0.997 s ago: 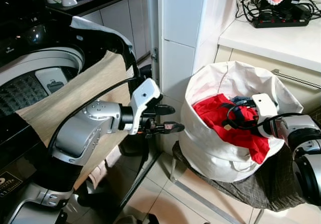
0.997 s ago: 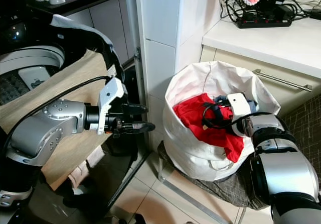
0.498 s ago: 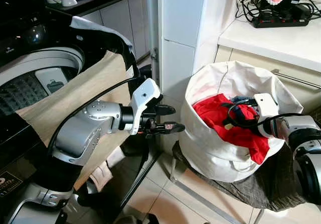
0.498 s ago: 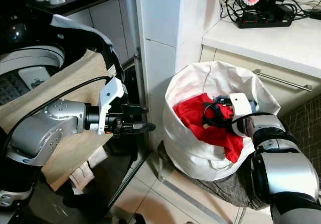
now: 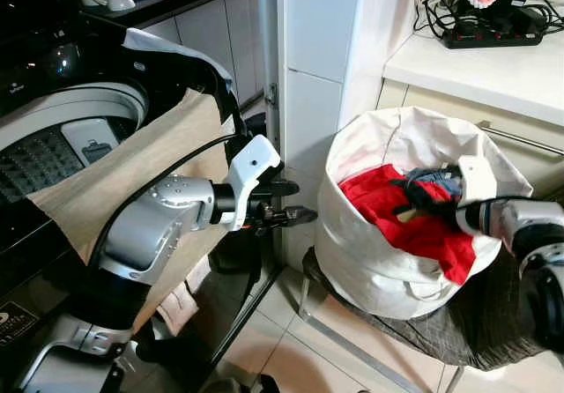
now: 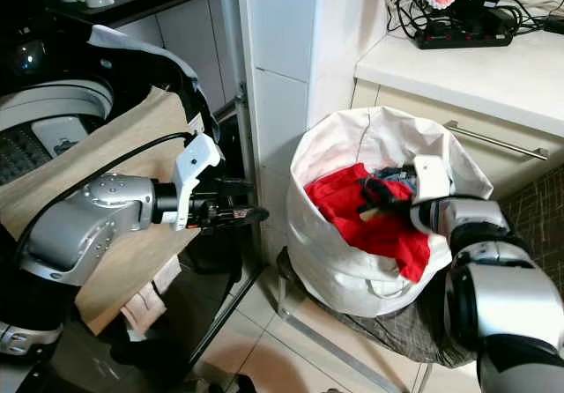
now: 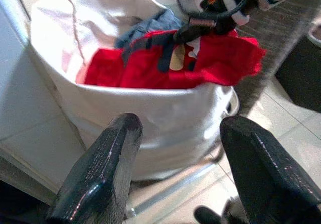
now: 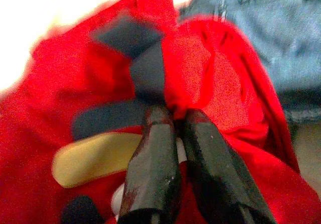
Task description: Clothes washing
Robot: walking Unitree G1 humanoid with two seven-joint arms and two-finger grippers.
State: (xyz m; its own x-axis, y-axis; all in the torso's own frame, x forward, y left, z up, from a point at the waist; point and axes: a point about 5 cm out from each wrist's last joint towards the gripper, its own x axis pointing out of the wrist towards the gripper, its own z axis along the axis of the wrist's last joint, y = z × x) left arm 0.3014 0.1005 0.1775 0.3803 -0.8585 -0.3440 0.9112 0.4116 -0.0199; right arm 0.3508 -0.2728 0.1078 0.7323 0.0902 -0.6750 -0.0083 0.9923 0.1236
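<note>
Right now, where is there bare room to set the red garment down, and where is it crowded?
Bare room: the white countertop in front of the power strip, and the floor tiles between washer and stool. Crowded: the laundry bag, where the right pincer pinches the red garment, and the washer's rim, draped with beige cloth.

head cams down, wrists near hamper [image 5: 370, 261]

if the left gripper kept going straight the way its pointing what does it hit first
Probably the side wall of the white fabric laundry bag, below the red garment. The left gripper is open and aimed at that wall; depth is unclear.
</note>
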